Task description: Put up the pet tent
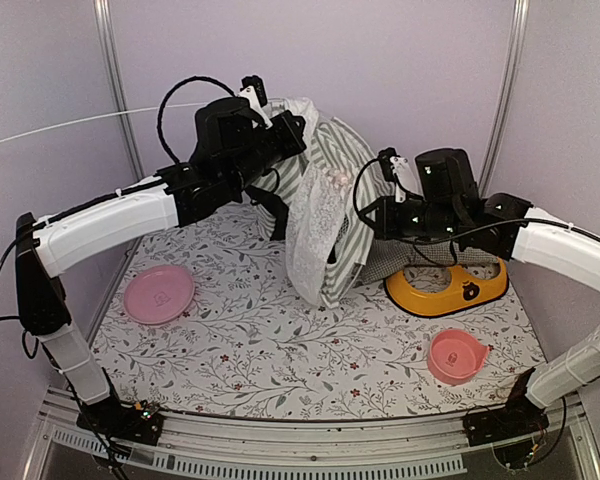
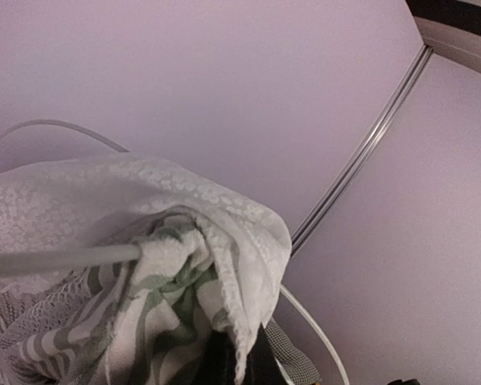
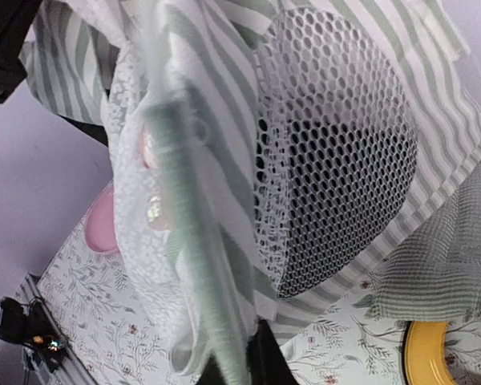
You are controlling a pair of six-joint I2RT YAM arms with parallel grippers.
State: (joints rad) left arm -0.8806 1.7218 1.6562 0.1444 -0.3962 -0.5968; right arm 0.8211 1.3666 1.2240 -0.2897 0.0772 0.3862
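Near side, below both tools: pink bowl (image 1: 436, 349), pink plate (image 1: 160, 293) and yellow feeder (image 1: 410, 296), all apart from the tent.

Right gripper (image 3: 240, 373): jaws look pinched narrow on a striped edge of the pet tent (image 1: 330, 200). The wrist view is blurred there, so I'm not sure of the bite. Gingham cushion (image 3: 449, 265) sits under its wrist, against the tent's lower edge.

Left gripper (image 1: 290, 125), farther back and higher: clamped tight on the bunched peak fabric. A white pole (image 2: 64, 258) runs out past it to its left.

The tent hangs half-collapsed between the two tools.

Risks:
- Thin fabric slips out of the right pinch and the wall sags.
- Pulling the tools apart tears the lace.
- The loose pole slides out of its sleeve or snags the frame behind.
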